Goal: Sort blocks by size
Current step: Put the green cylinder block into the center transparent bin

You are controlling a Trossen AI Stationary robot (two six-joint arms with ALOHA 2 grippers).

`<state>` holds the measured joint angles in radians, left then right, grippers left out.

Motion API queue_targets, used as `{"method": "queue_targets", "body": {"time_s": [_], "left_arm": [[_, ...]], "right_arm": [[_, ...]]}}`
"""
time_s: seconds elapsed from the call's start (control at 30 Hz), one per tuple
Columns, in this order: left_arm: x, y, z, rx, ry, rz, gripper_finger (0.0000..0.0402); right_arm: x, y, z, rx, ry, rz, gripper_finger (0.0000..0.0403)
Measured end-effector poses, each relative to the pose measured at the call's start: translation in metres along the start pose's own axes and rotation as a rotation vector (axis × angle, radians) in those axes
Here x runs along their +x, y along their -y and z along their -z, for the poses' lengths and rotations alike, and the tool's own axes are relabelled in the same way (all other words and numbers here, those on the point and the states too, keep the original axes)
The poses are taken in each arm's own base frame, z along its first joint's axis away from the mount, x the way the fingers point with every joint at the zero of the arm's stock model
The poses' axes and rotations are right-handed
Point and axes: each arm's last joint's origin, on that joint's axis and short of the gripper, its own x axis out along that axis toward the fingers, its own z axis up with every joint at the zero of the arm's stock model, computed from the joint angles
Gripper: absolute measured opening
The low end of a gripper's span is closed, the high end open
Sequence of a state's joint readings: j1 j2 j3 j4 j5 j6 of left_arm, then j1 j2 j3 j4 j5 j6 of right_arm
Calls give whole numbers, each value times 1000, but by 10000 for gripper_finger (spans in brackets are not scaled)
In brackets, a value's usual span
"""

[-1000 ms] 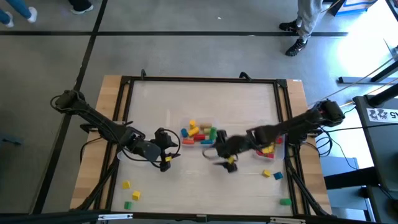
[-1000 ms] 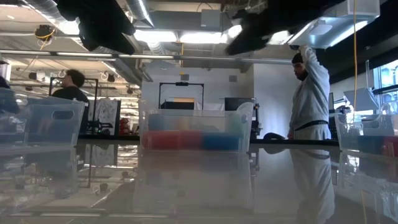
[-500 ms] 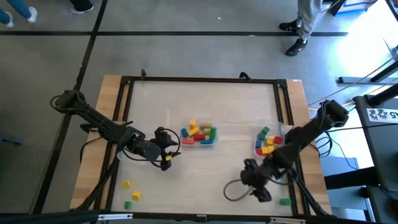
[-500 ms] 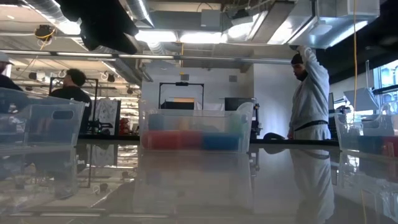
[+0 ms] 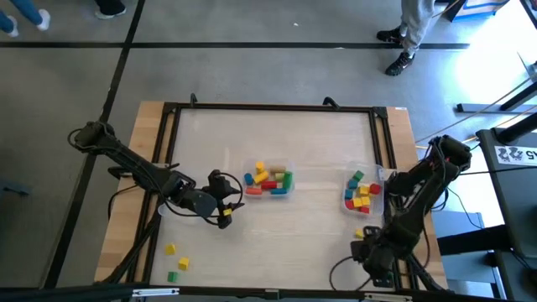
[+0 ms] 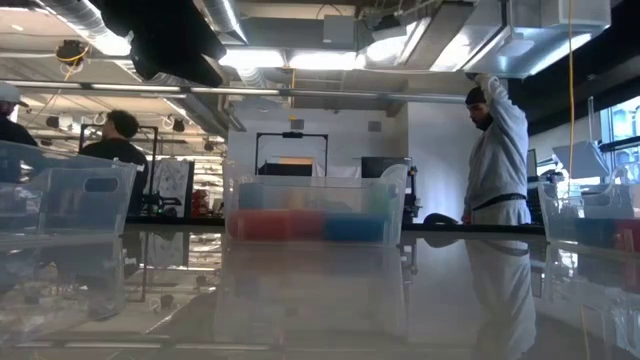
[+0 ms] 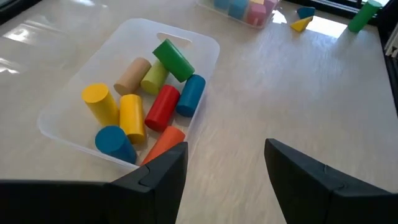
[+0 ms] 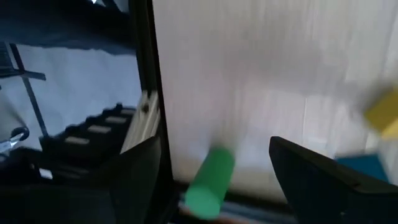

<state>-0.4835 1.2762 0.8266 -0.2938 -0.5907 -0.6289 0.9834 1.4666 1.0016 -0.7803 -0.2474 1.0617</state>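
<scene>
Several coloured cylinder blocks lie in a clear bin at the table's middle. Several cube blocks lie in a second clear bin at the right. My left gripper is open and empty just left of the middle bin, over bare table in its wrist view. My right gripper is at the near right corner. It is open, and its fingers stand on either side of a loose green cylinder that lies on the table by the frame. The arm hides this cylinder in the high view.
Loose blocks lie near the front left: two yellow and one green. A yellow block and a blue one lie near my right gripper. A black frame rims the table. People stand in the room beyond the table.
My right gripper has swung quickly from beside the middle bin toward the table's near right corner, and now stands over the green cylinder. My left gripper has kept still. No block has visibly moved.
</scene>
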Motion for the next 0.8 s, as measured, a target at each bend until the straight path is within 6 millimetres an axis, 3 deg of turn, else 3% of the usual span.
{"method": "queue_targets", "body": {"time_s": [0.33,0.8], "left_arm": [[1,0,1,15,-1,-7,210],[1,0,1,23,-1,-7,210]], "right_arm": [[14,-12,33,46,-89,57,303],[47,-13,38,42,-152,166,303]]}}
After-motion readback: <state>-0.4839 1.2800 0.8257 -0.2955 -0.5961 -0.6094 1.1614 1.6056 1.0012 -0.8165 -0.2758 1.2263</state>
